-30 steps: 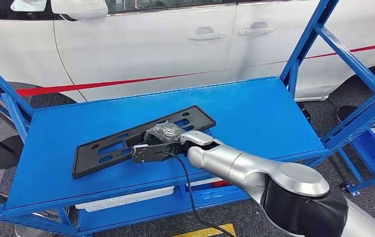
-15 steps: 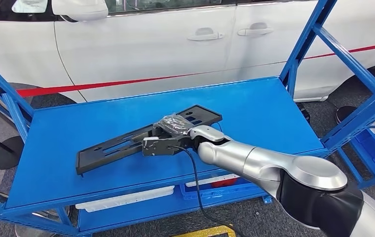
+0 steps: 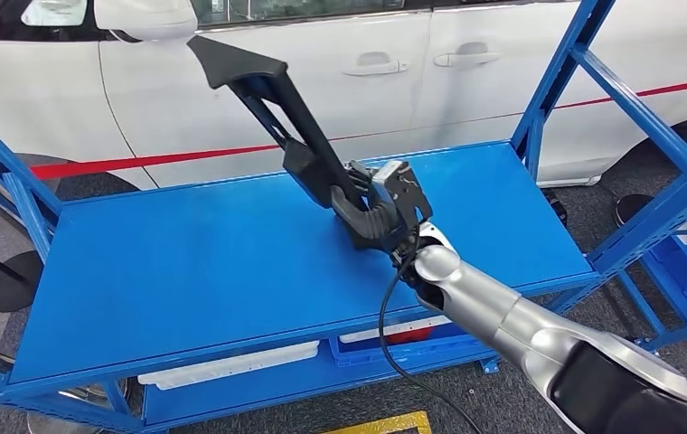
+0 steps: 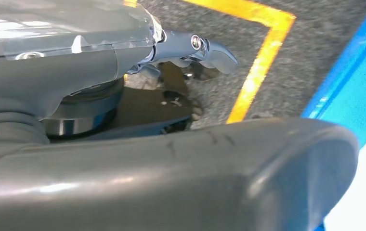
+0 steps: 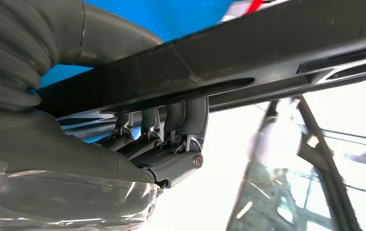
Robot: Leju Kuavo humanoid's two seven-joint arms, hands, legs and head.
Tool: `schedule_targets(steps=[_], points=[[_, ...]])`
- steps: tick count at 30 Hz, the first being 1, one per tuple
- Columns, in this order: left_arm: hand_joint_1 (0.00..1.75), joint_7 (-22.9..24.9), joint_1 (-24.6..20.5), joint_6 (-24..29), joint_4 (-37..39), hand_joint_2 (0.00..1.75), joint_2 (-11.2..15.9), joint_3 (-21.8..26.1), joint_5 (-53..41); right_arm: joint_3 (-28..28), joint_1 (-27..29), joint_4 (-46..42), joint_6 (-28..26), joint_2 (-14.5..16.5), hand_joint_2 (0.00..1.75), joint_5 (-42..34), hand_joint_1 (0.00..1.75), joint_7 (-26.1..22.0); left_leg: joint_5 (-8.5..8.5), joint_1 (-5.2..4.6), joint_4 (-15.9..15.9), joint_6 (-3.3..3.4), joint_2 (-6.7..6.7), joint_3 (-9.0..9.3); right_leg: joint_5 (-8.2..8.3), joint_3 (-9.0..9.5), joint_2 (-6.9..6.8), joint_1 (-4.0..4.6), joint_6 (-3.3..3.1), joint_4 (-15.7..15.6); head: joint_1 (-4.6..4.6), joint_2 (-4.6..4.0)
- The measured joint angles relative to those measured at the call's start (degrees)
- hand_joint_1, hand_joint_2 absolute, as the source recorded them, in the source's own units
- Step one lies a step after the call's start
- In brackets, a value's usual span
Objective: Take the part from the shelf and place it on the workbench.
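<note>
Right hand: fingers wrapped tight round the black part, gripping its lower end.
Part: raised steeply above the blue shelf, clear for carrying away.
Left hand: hanging, grasp unclear.

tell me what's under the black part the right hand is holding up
Under the raised black part lies bare blue shelf top; nothing rests there. The right hand grips its lower end, so that end and the shelf just beneath the hand are hidden.
</note>
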Motion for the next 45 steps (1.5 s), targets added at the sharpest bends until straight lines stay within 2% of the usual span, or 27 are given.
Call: schedule_targets(steps=[6, 11, 16, 20, 26, 32, 38, 45], points=[[0.00, -3.7, -0.5, 0.6, 0.0, 0.00, 0.6, -2.6, -2.1, -8.9, 11.8, -10.4, -2.0, -3.3, 1.75, 7.1, 1.75, -2.5, -0.06, 0.04, 0.0, -0.04, -0.03, -0.07, -0.11, -0.04, -0.03, 0.04, 0.04, 0.0, 0.00, 0.00], [0.00, -5.5, -0.6, -0.7, 0.0, 0.00, 1.2, -3.8, -1.4, -14.7, 23.9, -18.3, 1.0, -2.7, 1.75, 15.7, 1.75, -6.3, -0.35, 0.10, 0.0, -0.08, -0.01, 0.02, -0.35, 0.02, 0.03, 0.10, -0.01, 0.0, 0.00, 0.00], [0.00, -5.9, -0.4, -1.8, 0.0, 0.00, 1.6, -4.0, 0.0, -19.7, 30.0, -21.4, 6.3, -0.8, 1.75, 17.6, 1.75, -6.6, -0.44, 0.12, 0.0, -0.13, 0.01, 0.20, -0.56, 0.20, 0.04, 0.13, -0.07, 0.0, 0.00, 0.00], [0.00, -5.7, -0.4, -1.8, 0.0, 1.75, 1.9, -4.1, 0.1, -22.1, 31.8, -21.9, 7.9, 0.5, 1.75, 18.7, 1.75, -6.5, -0.45, 0.12, 0.0, -0.13, 0.02, 0.31, -0.56, 0.30, 0.04, 0.13, -0.07, 0.0, 0.00, 0.00], [0.00, -5.0, -0.4, -0.9, 0.0, 1.75, 1.9, -4.4, 0.1, -24.3, 32.8, -21.3, 10.1, 1.7, 1.75, 20.7, 1.75, -6.7, -0.44, 0.12, 0.0, -0.13, 0.02, 0.40, -0.56, 0.41, 0.05, 0.13, -0.07, 0.0, 0.00, 0.00], [0.00, -4.3, -0.3, -0.7, 0.0, 1.75, 2.1, -4.6, -0.5, -24.5, 29.1, -16.7, 12.2, 1.3, 1.75, 18.1, 1.75, -7.5, -0.45, 0.12, 0.0, -0.13, 0.07, 0.55, -0.56, 0.54, 0.09, 0.13, -0.06, 0.0, 0.00, 0.00], [0.00, -3.1, 0.4, 0.9, 0.0, 1.75, 2.6, -5.3, -1.4, -24.2, 25.4, -14.2, 11.8, -0.1, 1.75, 16.1, 1.75, -6.5, -0.40, 0.11, 0.0, -0.08, 0.05, 0.56, -0.53, 0.60, 0.04, 0.12, -0.03, 0.0, 0.00, 0.00], [0.00, -3.7, 0.9, 0.4, 0.0, 1.75, 2.8, -5.6, 0.4, -22.4, 25.9, -14.2, 9.9, -0.1, 1.75, 16.7, 1.75, -7.2, -0.44, 0.12, 0.0, -0.13, 0.05, 0.58, -0.59, 0.60, 0.05, 0.13, -0.05, 0.0, 0.00, 0.00]])
